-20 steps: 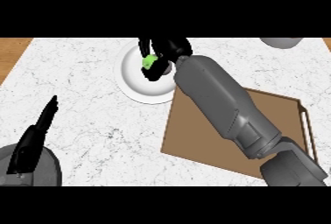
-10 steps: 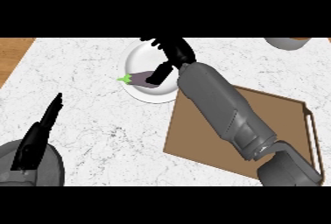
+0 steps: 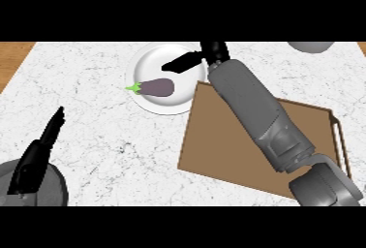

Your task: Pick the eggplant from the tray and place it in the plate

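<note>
from the head view, the eggplant (image 3: 157,87) lies on its side in the white plate (image 3: 154,57), green stem at the plate's left rim. the right hand (image 3: 191,60) hangs over the plate's upper right part, fingers spread open, holding nothing and apart from the eggplant. the brown tray (image 3: 221,145) sits just beside the plate. the left hand (image 3: 39,150) rests open at the lower left. the placing looks done; only drawing the arm clear seems left.
</note>
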Motion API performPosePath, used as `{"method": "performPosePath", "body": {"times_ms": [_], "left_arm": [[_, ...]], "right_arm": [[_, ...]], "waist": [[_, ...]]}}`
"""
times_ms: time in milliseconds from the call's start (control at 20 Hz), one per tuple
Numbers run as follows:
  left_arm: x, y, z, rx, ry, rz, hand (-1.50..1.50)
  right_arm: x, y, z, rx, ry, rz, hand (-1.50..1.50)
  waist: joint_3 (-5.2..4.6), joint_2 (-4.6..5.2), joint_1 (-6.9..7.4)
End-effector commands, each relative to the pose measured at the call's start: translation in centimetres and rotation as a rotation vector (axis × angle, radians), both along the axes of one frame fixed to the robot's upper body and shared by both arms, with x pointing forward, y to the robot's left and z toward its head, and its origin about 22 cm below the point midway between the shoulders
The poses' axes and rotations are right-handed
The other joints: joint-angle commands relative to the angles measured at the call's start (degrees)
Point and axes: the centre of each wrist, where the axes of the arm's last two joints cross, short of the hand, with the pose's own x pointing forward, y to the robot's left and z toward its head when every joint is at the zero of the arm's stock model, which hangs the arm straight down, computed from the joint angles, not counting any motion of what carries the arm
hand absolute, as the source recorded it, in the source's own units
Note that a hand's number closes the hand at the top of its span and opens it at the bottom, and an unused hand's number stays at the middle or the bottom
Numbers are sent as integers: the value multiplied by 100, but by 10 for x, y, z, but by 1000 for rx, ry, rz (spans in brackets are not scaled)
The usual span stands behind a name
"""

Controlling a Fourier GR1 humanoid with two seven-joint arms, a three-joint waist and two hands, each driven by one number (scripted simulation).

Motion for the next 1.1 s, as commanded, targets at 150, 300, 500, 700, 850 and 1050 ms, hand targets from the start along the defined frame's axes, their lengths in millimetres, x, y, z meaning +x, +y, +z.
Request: {"method": "performPosePath", "body": {"times_ms": [150, 300, 500, 700, 850, 1050], "left_arm": [[-5, -2, 0, 0, -2, 16, 0], [-11, 17, -7, 3, 4, 7, 0], [-3, 1, 0, 8, -16, 6, 0], [2, 2, 7, -9, -3, 10, 0], [0, 15, 0, 3, -4, -3, 0], [10, -11, -1, -13, 1, -10, 0]], "right_arm": [[17, -77, 4, 281, -20, -51, -150], [18, -125, -9, 300, -54, -37, -150], [16, -169, -15, 317, -111, -13, -150], [11, -196, -24, 266, -103, 9, -150], [13, -216, -10, 251, -130, -8, -150], [3, -244, -26, 253, -128, -8, -150]], "waist": [[6, -6, -86], [3, 24, -44], [8, 27, -40], [8, 8, -46], [8, 47, 39], [17, 95, 71]]}}
